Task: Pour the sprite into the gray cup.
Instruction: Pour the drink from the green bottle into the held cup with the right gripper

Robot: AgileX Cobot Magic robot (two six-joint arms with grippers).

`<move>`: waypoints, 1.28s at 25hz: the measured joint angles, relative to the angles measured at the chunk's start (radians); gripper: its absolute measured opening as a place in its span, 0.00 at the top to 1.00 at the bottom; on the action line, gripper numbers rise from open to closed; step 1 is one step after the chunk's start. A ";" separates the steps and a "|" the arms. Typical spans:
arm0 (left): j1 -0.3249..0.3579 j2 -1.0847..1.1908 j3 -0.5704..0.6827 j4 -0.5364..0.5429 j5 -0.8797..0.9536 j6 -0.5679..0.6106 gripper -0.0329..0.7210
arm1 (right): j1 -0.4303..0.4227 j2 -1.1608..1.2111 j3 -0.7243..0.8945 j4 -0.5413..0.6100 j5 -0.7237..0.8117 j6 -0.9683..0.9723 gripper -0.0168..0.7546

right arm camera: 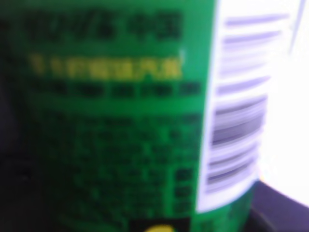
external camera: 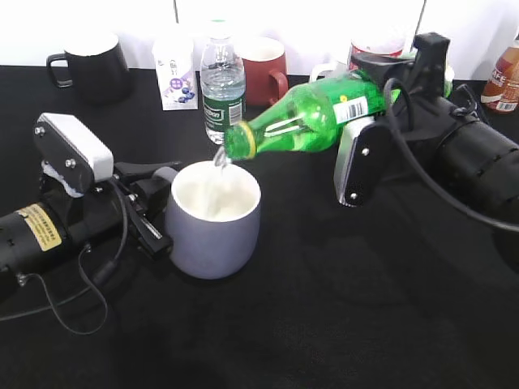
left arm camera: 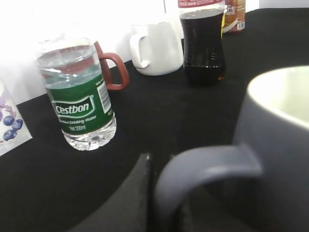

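Observation:
The sprite point(external camera: 312, 116), a green bottle, is tilted nearly flat with its open neck over the gray cup point(external camera: 212, 235), and a thin clear stream falls into the cup. My right gripper point(external camera: 375, 101) is shut on the sprite's labelled middle; in the right wrist view the green label point(right arm camera: 120, 121) fills the frame. My left gripper point(external camera: 152, 198) is shut on the gray cup's loop handle point(left arm camera: 203, 166); the cup point(left arm camera: 275, 145) is held above the black table.
At the back stand a black mug point(external camera: 96, 69), a small carton point(external camera: 176, 71), a clear water bottle point(external camera: 222, 81), a dark red mug point(external camera: 263, 69), a white mug point(left arm camera: 157, 48), a cola bottle point(left arm camera: 202, 43) and an amber bottle point(external camera: 503, 77).

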 joint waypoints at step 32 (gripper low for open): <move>0.000 -0.034 -0.007 0.037 0.021 0.008 0.88 | 0.000 0.000 -0.001 -0.026 -0.025 -0.074 0.43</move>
